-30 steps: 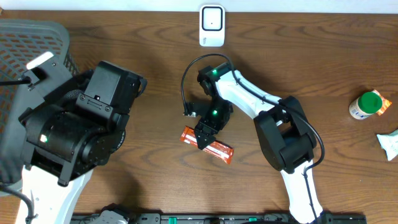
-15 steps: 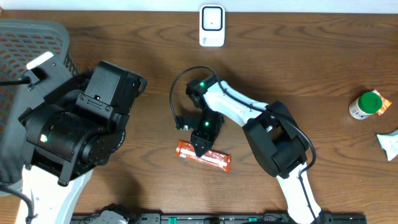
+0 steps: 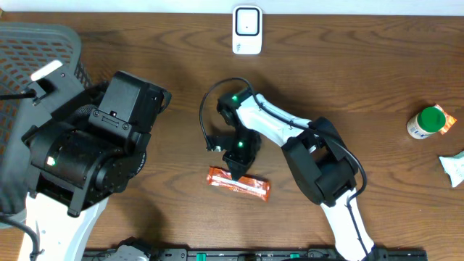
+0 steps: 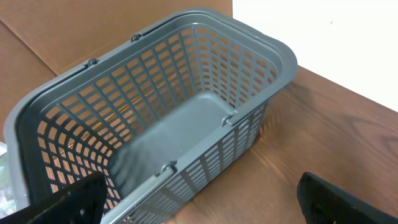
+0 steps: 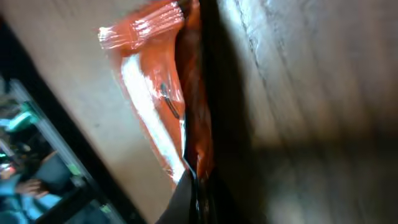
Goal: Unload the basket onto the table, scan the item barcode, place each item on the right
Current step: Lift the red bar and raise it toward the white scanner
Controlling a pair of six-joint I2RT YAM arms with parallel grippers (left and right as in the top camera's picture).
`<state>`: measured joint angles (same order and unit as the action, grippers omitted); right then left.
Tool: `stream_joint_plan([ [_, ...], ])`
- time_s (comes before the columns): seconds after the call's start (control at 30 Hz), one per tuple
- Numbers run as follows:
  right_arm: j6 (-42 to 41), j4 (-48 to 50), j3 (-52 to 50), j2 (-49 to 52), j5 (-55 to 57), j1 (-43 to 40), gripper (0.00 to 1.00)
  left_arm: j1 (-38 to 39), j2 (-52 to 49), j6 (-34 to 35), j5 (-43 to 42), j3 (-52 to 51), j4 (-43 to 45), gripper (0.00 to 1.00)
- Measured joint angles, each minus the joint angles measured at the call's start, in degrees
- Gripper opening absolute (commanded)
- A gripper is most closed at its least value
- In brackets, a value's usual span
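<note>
Our right gripper [image 3: 237,172] shows jaws clamped on the orange packet [image 3: 250,188], flat at the table's [image 3: 377,65] six o'clock. Left gripper [image 4: 199,205] jaws gape apart. We'd lift gently, then turn the barcode toward the scanner [image 3: 247,30] at twelve.

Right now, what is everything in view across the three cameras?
packet: one, orange, front centre of the table
scanner: one, white, far edge, centre
basket: one, grey, nothing inside, far left
bottle: one, white with green cap, right side
wrapper: one, white, crumpled, right edge, cut off by the frame
table: one, brown wood, under everything
left gripper: one, black, open, facing the basket
right gripper: one, black, shut on the packet's edge
</note>
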<state>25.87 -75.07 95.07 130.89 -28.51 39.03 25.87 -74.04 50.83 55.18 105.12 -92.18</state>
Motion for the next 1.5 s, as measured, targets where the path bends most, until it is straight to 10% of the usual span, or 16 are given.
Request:
stream_joint_plan([
  [0.3,-1.2,-9.3,15.8,0.7,-12.9,-6.1,0.02,0.0,0.0,0.0,0.0,0.0,0.0,0.98],
  [0.93,-1.4,-8.6,15.9,0.7,-20.7,-8.9,0.01,0.0,0.0,0.0,0.0,0.0,0.0,0.98],
  [1.5,-6.0,-5.7,35.5,0.7,7.5,-12.3,0.01,0.0,0.0,0.0,0.0,0.0,0.0,0.98],
])
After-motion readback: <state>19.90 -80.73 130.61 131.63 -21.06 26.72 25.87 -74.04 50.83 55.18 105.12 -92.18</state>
